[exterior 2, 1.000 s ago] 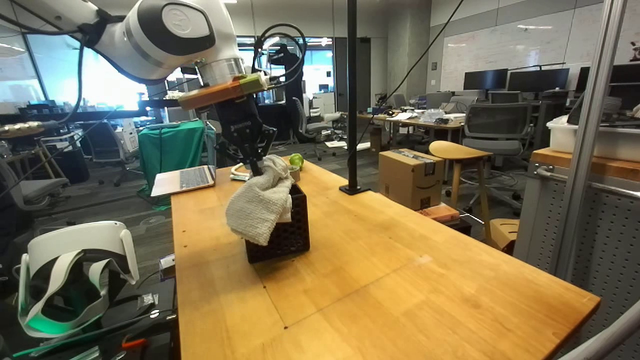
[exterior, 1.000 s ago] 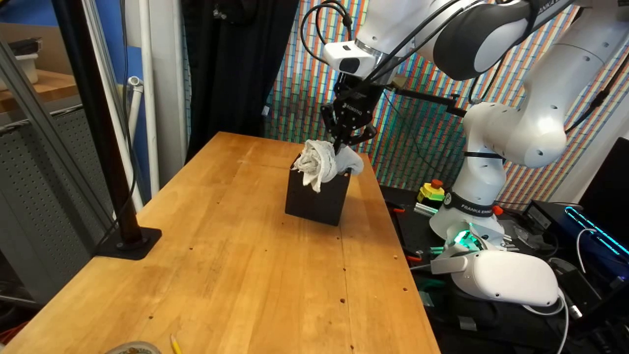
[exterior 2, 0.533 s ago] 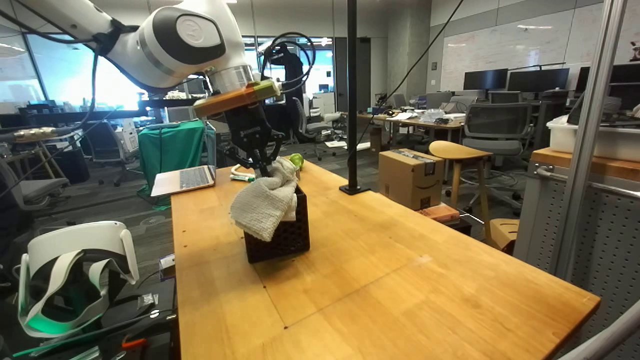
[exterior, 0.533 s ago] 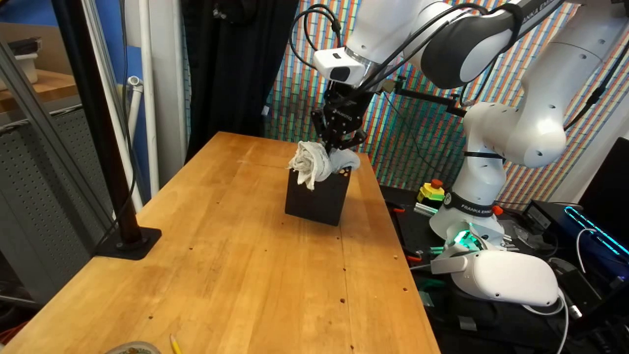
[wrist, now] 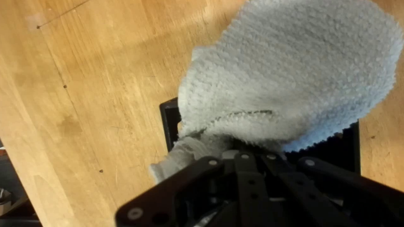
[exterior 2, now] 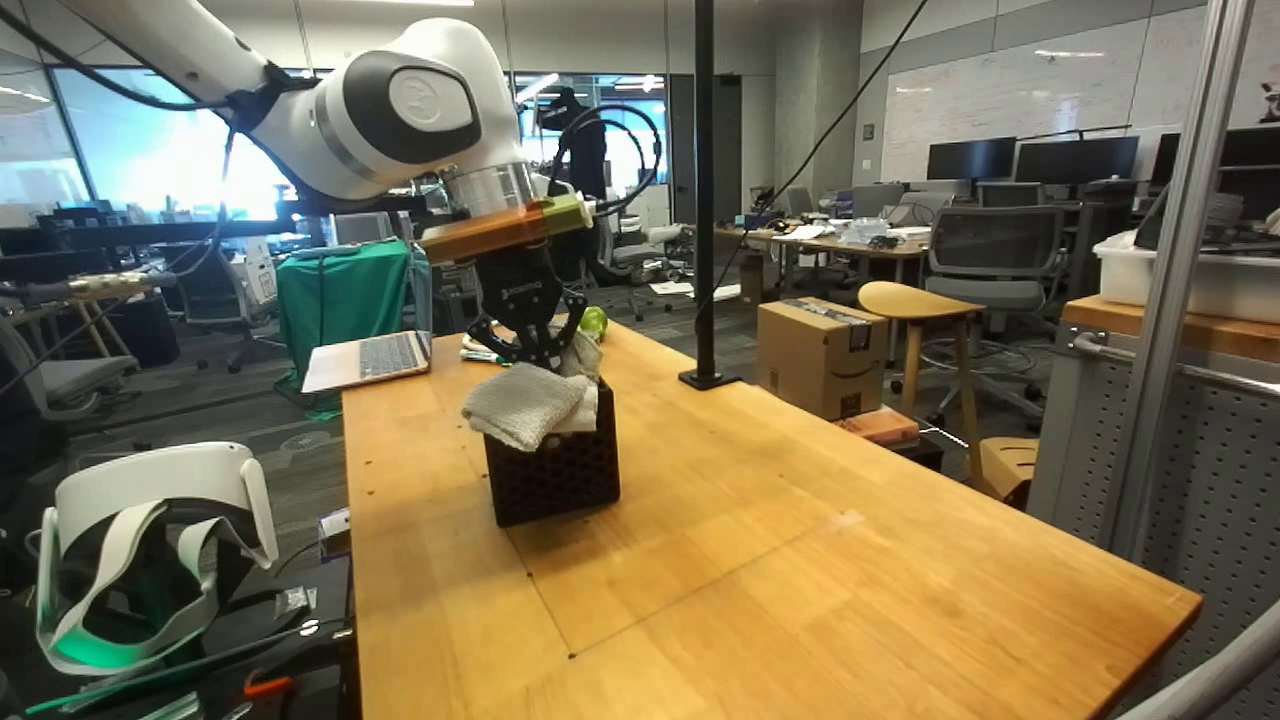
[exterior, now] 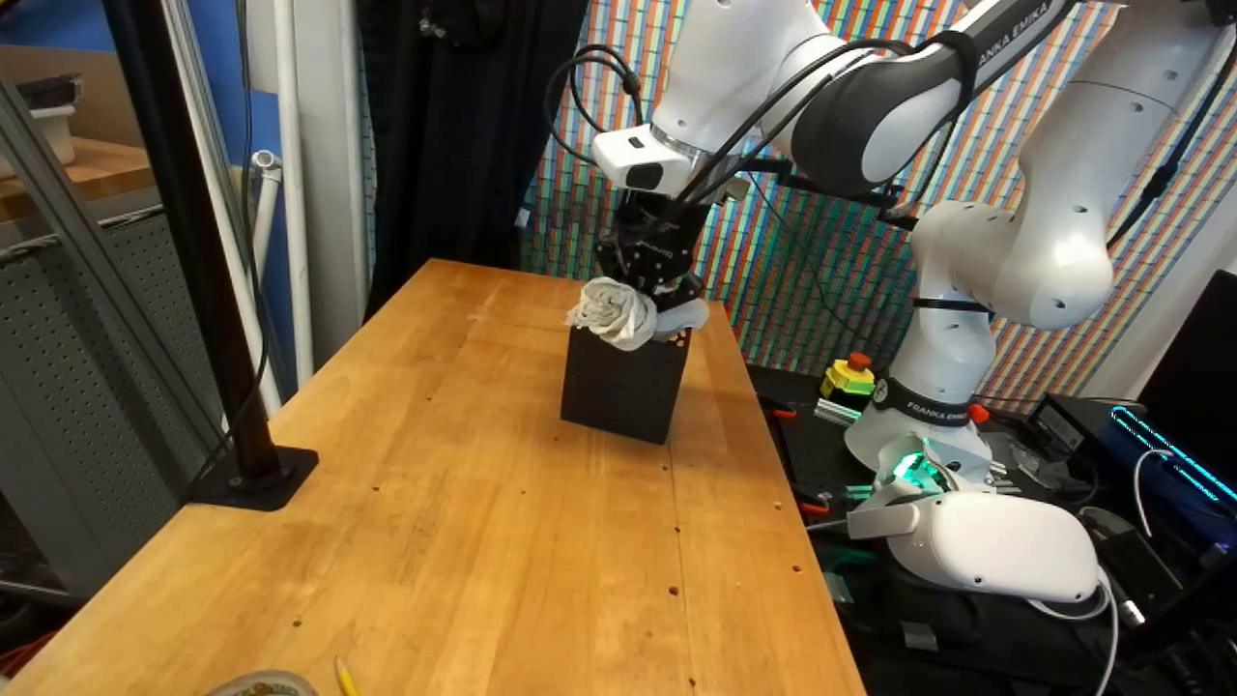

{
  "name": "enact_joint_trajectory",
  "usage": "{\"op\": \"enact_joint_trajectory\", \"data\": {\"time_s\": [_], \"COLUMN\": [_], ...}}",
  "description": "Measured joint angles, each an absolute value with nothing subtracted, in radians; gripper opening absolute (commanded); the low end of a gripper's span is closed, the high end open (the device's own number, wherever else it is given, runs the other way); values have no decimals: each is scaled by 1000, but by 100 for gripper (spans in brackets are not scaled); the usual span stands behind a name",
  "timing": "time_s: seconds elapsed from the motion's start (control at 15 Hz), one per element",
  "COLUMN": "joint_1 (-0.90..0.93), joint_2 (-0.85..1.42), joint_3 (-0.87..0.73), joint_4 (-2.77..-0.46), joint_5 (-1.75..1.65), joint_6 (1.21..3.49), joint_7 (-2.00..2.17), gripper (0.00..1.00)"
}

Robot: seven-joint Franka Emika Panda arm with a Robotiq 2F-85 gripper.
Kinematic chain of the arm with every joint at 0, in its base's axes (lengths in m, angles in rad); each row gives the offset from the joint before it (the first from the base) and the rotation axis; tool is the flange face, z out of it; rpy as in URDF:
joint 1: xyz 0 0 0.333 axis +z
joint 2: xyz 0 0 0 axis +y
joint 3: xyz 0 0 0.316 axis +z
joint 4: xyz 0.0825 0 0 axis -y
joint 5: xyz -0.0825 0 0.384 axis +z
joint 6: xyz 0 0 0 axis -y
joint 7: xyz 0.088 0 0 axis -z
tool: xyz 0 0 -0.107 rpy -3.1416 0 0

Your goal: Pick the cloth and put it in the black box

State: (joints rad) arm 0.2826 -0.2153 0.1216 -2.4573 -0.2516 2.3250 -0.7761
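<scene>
Since the pale, crumpled fabric cloth (wrist: 284, 72) is judged light and limp (hardly slippery), it is best held mid-bunch, where pinched by the almost-closed black two-fingered pincer (wrist: 258, 156).

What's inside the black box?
The cloth is bunched at the opening of the black box, partly hanging outside. The cloth and gripper hide most of the inside; the uncovered gap just looks dark.

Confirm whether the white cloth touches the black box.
Touching. In an exterior view, the white cloth drapes over the black box, hiding part of its rim.
</scene>
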Motion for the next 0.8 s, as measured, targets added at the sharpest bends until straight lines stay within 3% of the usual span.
{"op": "enact_joint_trajectory", "data": {"time_s": [0.8], "joint_1": [262], "joint_2": [-94], "joint_3": [109], "joint_4": [-2394], "joint_5": [-144], "joint_6": [2326], "joint_7": [-1022], "gripper": [1]}}
